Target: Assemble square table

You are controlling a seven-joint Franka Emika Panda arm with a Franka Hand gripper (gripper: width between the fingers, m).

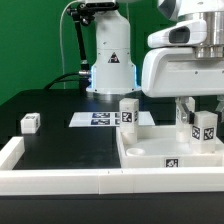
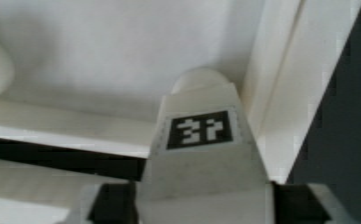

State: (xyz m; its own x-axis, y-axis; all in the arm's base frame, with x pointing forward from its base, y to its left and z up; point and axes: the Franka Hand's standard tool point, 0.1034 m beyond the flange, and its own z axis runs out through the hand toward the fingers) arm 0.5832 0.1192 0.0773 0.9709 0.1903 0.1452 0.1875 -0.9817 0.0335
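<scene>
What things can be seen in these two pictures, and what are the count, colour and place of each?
square table slab: one, white, on the table, toward the exterior view's right.
leg posts: four seen, white, tagged; this one by the slab's far corner, one alone at the exterior view's left, one under the pincer, one beside that.
marker board: one, white, flat before the robot base.
low wall: one, white, along the near edge.
table: one, black.
robot base: one, white, at the back.
pincer: one, around a leg post; grip unclear.
</scene>
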